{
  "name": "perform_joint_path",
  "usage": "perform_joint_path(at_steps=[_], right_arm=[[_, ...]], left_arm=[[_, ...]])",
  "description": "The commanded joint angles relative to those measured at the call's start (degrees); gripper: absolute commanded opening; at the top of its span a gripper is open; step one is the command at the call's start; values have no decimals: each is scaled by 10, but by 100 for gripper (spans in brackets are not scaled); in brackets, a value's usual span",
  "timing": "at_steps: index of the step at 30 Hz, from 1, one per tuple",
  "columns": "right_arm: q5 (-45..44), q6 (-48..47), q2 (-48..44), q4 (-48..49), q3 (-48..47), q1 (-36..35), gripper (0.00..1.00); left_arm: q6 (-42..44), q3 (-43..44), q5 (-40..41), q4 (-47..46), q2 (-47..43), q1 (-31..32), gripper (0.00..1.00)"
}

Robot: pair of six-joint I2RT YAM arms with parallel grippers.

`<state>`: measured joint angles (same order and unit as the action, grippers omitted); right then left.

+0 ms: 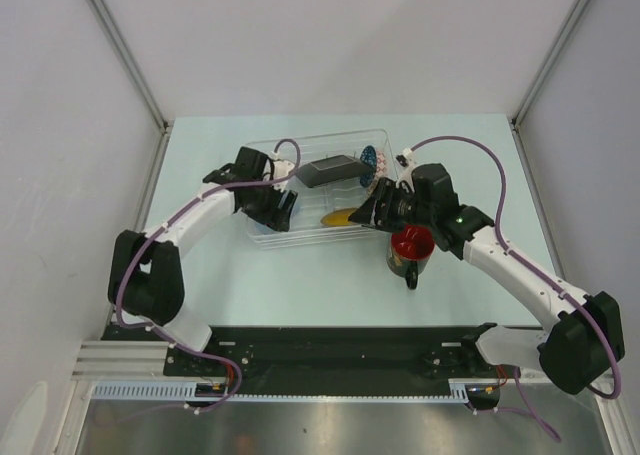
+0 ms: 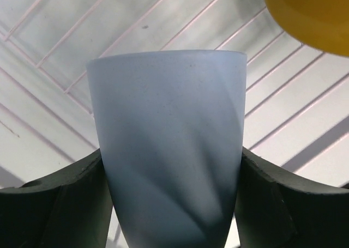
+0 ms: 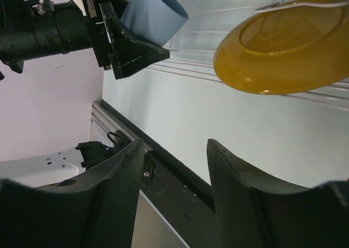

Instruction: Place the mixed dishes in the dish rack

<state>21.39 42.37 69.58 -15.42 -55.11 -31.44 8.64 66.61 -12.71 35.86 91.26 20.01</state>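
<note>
Two grippers sit at the dish rack [image 1: 262,153]: the left gripper [image 2: 172,161] is clamped on a pale blue cup [image 2: 169,101], with the yellow plate [image 2: 311,13] ahead to its right. The right gripper [image 3: 174,150] is half open and empty, that plate ahead, the mug [image 1: 410,245] just beside it outside the rack.

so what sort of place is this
Probably a robot test cell, not a kitchen: two arms bolted to a pale table, blank white panels on three sides, a rack and mug laid out.
</note>
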Motion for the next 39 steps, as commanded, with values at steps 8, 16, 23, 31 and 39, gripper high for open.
perform_joint_path(at_steps=[8,16,23,31,39], right_arm=[[140,63,78,208,-19,-7,55],[218,147,65,380,-19,3,56],[267,152,3,412,-19,8,67],[277,186,27,445,-20,-3,68],[273,195,42,448,-19,-8,66]], left_arm=[[114,214,-207,234,-119,2,32],[238,263,-355,402,-117,6,23],[246,222,-359,394,-122,6,20],[226,252,-375,388,-101,40,21],[210,278,-377,374,-77,76,21]])
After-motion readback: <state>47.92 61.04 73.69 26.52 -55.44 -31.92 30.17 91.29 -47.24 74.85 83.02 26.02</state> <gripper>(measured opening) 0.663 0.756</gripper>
